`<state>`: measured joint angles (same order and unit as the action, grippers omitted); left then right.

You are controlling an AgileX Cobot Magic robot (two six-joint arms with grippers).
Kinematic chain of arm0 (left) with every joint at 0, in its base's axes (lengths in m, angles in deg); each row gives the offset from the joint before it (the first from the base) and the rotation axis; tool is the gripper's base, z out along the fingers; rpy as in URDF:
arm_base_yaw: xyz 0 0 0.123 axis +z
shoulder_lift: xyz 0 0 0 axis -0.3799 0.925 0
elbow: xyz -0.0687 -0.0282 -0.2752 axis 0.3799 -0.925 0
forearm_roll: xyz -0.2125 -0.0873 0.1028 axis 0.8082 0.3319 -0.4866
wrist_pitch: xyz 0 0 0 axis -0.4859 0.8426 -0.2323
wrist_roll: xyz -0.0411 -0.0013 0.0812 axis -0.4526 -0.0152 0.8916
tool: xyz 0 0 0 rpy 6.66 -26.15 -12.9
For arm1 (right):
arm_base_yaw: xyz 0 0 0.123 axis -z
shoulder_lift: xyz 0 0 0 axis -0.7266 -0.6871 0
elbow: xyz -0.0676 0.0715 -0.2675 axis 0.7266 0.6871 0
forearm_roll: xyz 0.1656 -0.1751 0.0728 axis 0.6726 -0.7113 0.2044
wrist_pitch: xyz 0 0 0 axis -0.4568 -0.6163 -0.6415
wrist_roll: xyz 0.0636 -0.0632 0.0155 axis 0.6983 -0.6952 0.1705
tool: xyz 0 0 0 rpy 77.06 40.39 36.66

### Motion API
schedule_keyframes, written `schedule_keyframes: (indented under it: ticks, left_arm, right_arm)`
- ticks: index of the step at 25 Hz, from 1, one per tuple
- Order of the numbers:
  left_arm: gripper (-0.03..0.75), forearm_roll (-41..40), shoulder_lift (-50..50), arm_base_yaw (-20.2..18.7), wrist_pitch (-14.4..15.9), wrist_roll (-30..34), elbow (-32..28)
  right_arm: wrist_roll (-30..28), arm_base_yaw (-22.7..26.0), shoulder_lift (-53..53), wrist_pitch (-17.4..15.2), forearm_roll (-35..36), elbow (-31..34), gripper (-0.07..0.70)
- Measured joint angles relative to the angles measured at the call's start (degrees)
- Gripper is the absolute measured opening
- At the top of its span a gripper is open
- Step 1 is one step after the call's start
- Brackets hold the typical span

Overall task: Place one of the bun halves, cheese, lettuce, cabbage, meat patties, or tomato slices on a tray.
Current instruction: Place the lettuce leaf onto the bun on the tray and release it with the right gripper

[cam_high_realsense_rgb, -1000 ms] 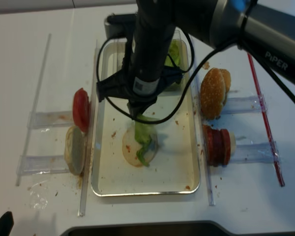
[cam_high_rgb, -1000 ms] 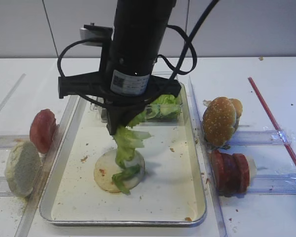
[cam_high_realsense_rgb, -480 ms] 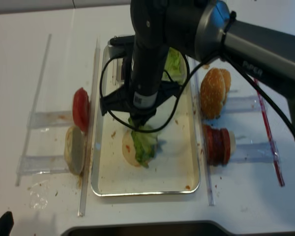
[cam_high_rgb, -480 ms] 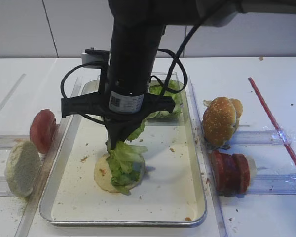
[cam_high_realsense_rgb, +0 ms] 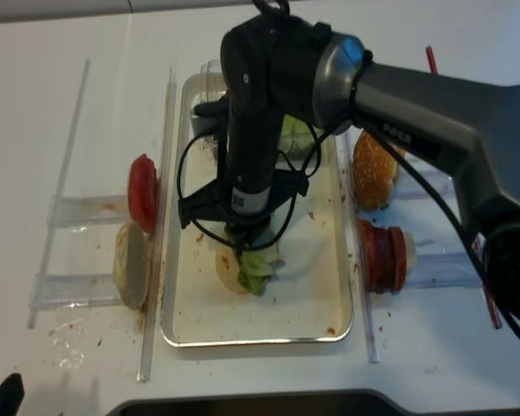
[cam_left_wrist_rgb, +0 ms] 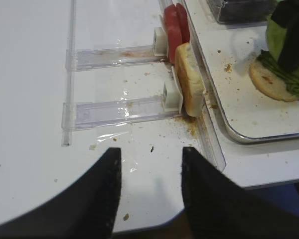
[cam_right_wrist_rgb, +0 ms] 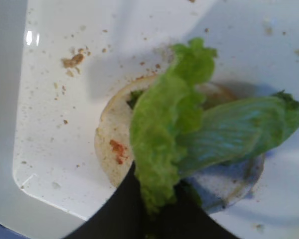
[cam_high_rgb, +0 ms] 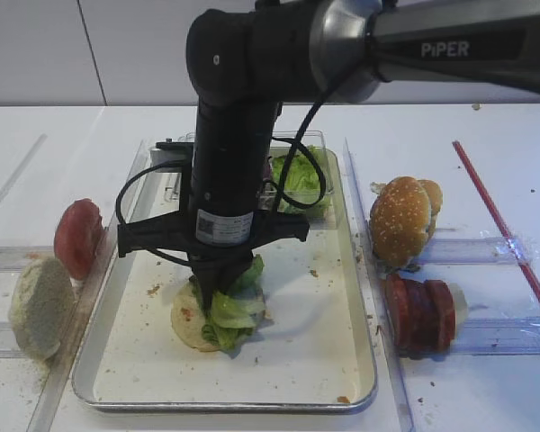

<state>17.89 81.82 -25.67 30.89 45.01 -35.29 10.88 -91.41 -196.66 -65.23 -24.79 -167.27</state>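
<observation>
Jaws of the right gripper (cam_right_wrist_rgb: pixel 157 211) pinched the lettuce (cam_right_wrist_rgb: pixel 184 134) at its stem end; the leaf looked light, limp, easily torn.

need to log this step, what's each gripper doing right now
Left gripper: open, holding nothing.
Right gripper: shut on the lettuce, on the bun half in the tray.

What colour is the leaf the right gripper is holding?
Light green lettuce, clearest in the right wrist view.
</observation>
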Motion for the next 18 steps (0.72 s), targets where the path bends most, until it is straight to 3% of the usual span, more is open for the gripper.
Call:
schedule_keyframes:
  ticks: [8,16,18]
  left_arm:
    - [0.286,0.00,0.00,0.00,0.00,0.00,0.00]
    - [0.286,0.00,0.00,0.00,0.00,0.00,0.00]
    - [0.286,0.00,0.00,0.00,0.00,0.00,0.00]
  right_arm:
    - [0.00,0.00,-2.10,-0.66,0.44,0.00,0.095]
    - [0.00,-0.08,-2.49,-0.76,1.69,-0.69,0.400]
    - [0.00,-0.08,-2.49,-0.89,1.80,-0.69,0.442]
